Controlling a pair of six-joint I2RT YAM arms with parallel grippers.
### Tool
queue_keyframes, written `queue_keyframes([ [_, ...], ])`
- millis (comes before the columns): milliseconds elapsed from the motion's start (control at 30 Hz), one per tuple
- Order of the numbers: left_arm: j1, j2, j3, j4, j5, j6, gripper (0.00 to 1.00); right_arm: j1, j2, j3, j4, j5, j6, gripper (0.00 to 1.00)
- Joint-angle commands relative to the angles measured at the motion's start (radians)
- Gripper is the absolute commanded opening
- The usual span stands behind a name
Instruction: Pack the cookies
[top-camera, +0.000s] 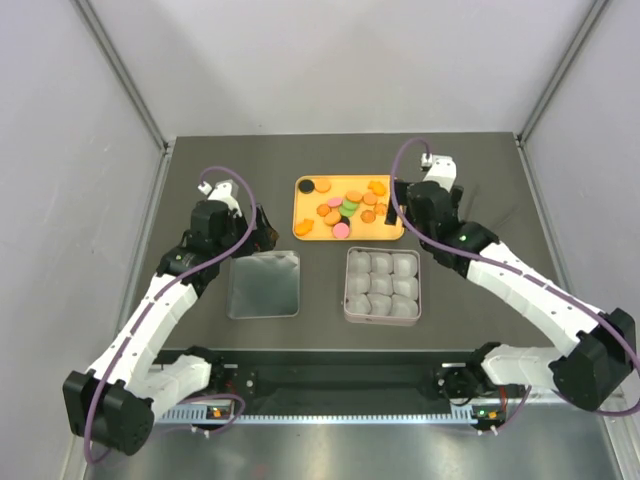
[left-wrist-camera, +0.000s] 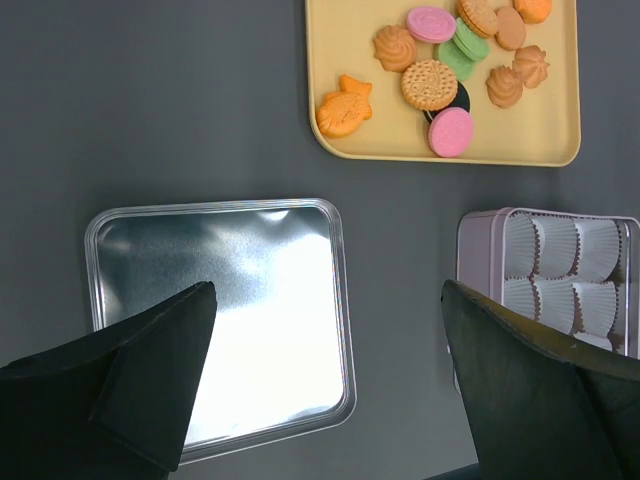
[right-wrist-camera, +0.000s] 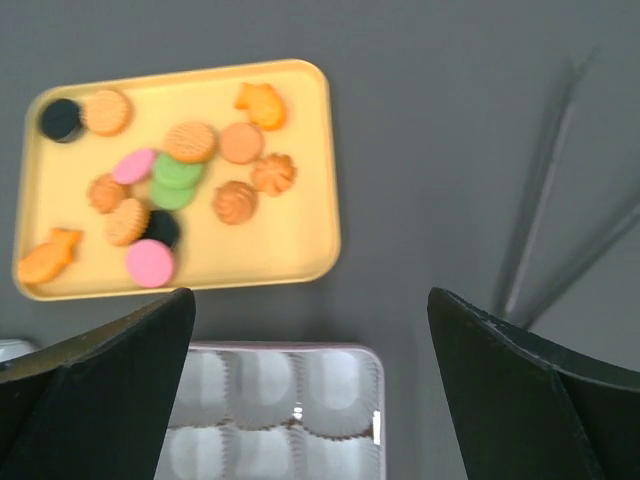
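Left wrist view: the left gripper (left-wrist-camera: 325, 290) is held wide open, nothing gripped, over a silver lid (left-wrist-camera: 262, 270). Just beside its right finger a pink tin (left-wrist-camera: 478, 232) lined with paper cups (left-wrist-camera: 556, 246) is seen. Beyond the fingertips the cookies (left-wrist-camera: 430, 85) are heaped on a yellow tray (left-wrist-camera: 545, 135). The right gripper (right-wrist-camera: 310, 295) is likewise spread wide and empty above the tin's far edge, with the tray ahead and slightly left. Tin and tray are separated only by a strip of dark table (left-wrist-camera: 150, 100).

Yellow tray (left-wrist-camera: 540, 130), silver lid (left-wrist-camera: 260, 290), pink tin (left-wrist-camera: 478, 255)
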Motion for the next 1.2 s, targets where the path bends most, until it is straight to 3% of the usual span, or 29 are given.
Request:
queue_keyframes([
  [0,0.001,-0.019,0.019,0.031,-0.004,0.016,0.99,-0.057,0.038,0.052,-0.094,0.061,0.007,1.00],
  [133,0.003,-0.013,0.022,0.025,-0.001,0.018,0.99,-0.264,0.082,0.042,-0.164,-0.118,0.033,1.00],
  [233,0.001,-0.020,0.021,0.027,0.003,0.016,0.99,-0.509,0.130,0.005,-0.135,-0.210,0.038,1.00],
  [433,0.001,-0.022,0.021,0.028,0.013,0.018,0.99,-0.692,0.312,0.014,-0.052,-0.281,0.030,1.00],
  [833,0.001,-0.019,0.022,0.025,0.017,0.019,0.99,-0.758,0.546,0.114,0.025,-0.361,0.075,1.00],
  [1167,0.001,-0.014,0.022,0.025,0.023,0.021,0.99,-0.752,0.488,0.074,0.063,-0.376,0.096,1.00],
])
